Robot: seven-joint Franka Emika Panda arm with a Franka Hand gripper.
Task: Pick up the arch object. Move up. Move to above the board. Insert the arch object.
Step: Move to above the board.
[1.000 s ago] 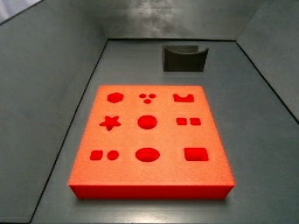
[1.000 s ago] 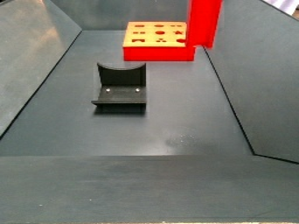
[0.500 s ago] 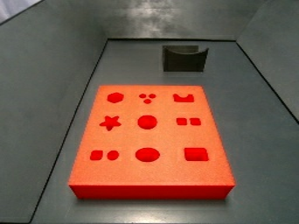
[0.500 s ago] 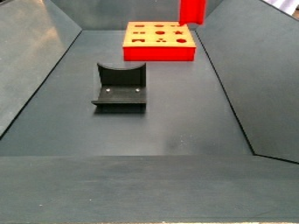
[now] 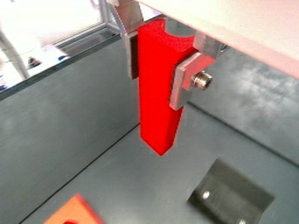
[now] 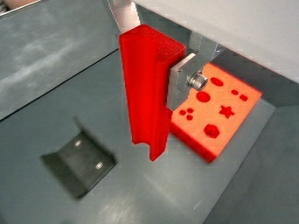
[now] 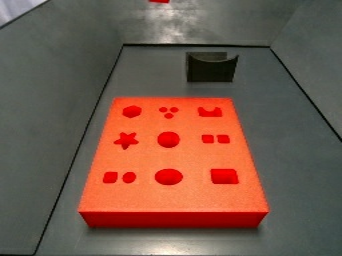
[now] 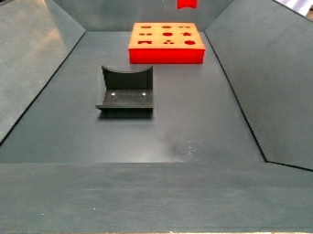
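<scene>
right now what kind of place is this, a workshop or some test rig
Likely a robot test rig: a bare grey walled bin, a board with shaped holes, and the gripper holding the arch object high above the floor.

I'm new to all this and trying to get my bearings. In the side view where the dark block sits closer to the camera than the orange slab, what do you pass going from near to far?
The fixture → the arch object, whose red tip hangs at the top edge → the board; the gripper holding it shows only in the wrist views.
</scene>
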